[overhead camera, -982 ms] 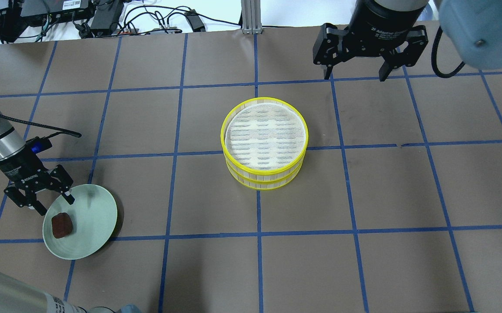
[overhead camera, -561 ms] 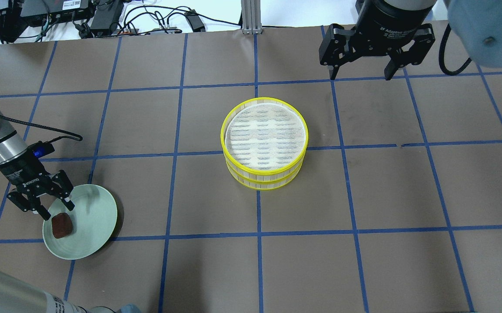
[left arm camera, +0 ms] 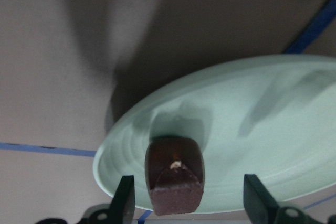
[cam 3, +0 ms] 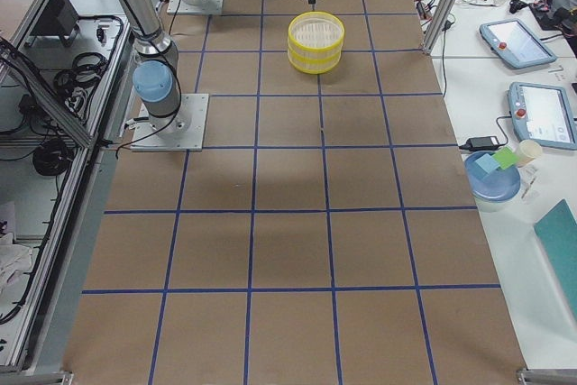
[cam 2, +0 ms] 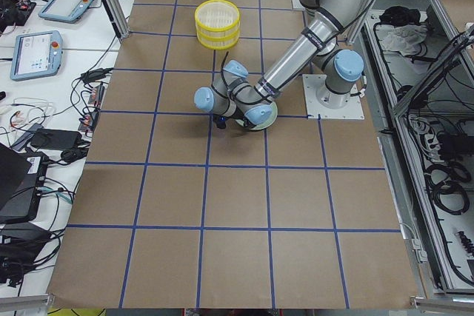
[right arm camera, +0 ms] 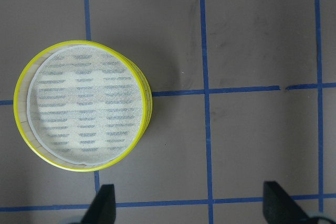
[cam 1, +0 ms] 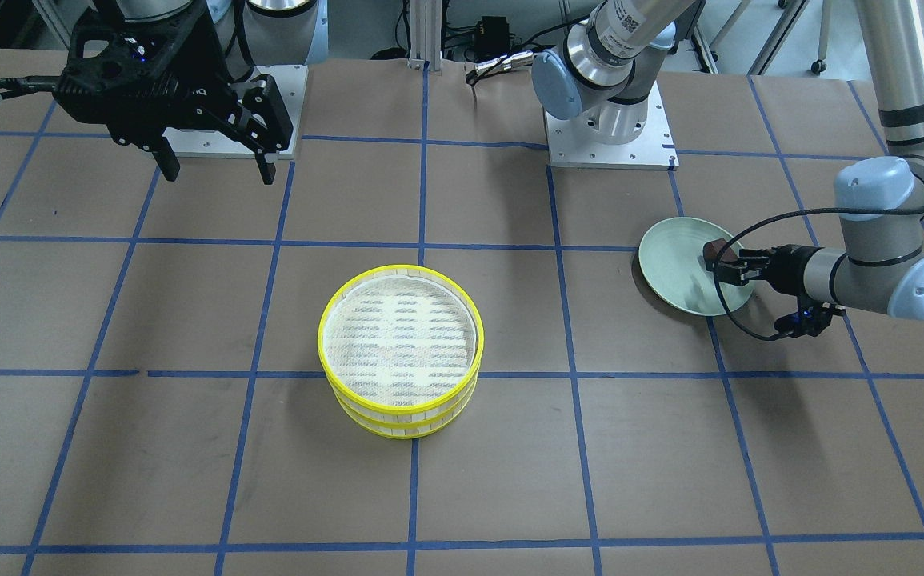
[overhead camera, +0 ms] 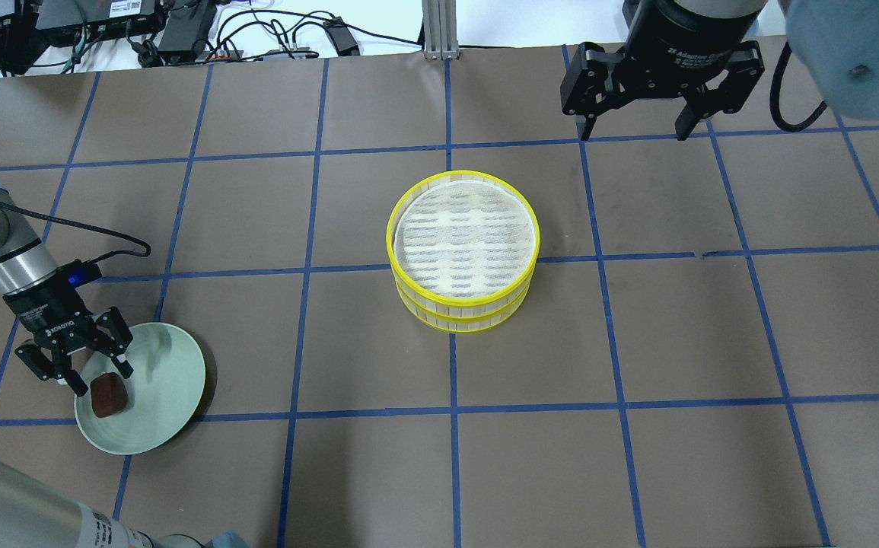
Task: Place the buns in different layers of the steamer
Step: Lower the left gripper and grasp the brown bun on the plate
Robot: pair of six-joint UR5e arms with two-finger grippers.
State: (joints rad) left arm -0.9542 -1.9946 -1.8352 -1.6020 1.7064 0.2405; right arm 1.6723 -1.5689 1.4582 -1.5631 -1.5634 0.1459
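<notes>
The dark reddish-brown bun (overhead camera: 108, 396) lies on the left part of a pale green plate (overhead camera: 165, 380) at the table's front left. My left gripper (overhead camera: 102, 380) is open and low over the plate. In the left wrist view its fingers (left arm camera: 124, 203) stand on either side of the bun (left arm camera: 174, 174) without touching it. The two steamer layers (overhead camera: 466, 240) are stacked at the table's middle, and the top tray's mesh floor is bare. The cream-white bun is not in view. My right gripper (overhead camera: 633, 133) is open and empty, high over the far right.
Cables and electronics (overhead camera: 180, 30) lie beyond the far table edge, beside an aluminium post (overhead camera: 439, 30). The arm base plates (cam 1: 610, 136) sit on the robot's side of the table. The brown tabletop carries a blue tape grid.
My left gripper has come down and forward over the plate, and its open fingers now flank the brown bun. My right gripper has shifted slightly to the right.
</notes>
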